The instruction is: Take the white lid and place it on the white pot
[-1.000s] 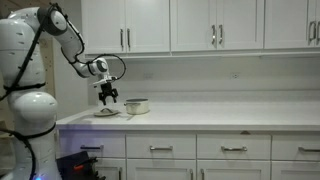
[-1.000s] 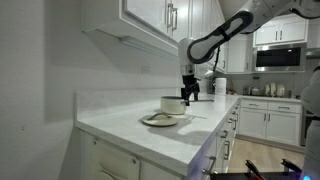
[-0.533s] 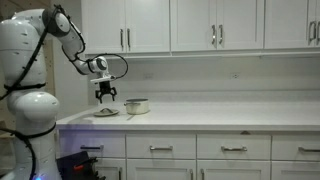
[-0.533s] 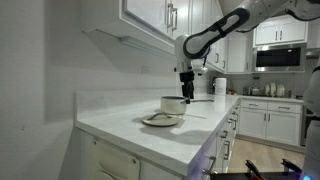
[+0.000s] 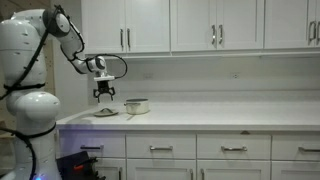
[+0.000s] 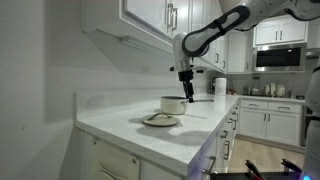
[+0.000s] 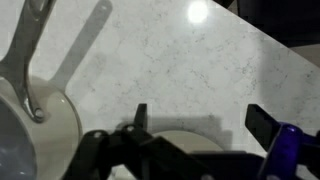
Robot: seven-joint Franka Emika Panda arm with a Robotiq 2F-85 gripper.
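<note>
Countertop of pale speckled stone under white wall cabinets carries the white pot with the white lid just beside it, the gripper hovering over the lid, jaws spread wide and empty

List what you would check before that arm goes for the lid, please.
1. Pincer open and empty: ok, its fingers stand wide apart in the wrist view.
2. Small round white lid lying under the pincer: ok, it rests on the pale stone counter.
3. Pincer centred exactly over the lid: cannot tell.
4. Squat white pot upright and uncovered: ok.
5. Pot standing apart from the lid: ok, a gap shows in an exterior view.
6. Lid already gripped: not ok, the pincer hangs above it.
</note>
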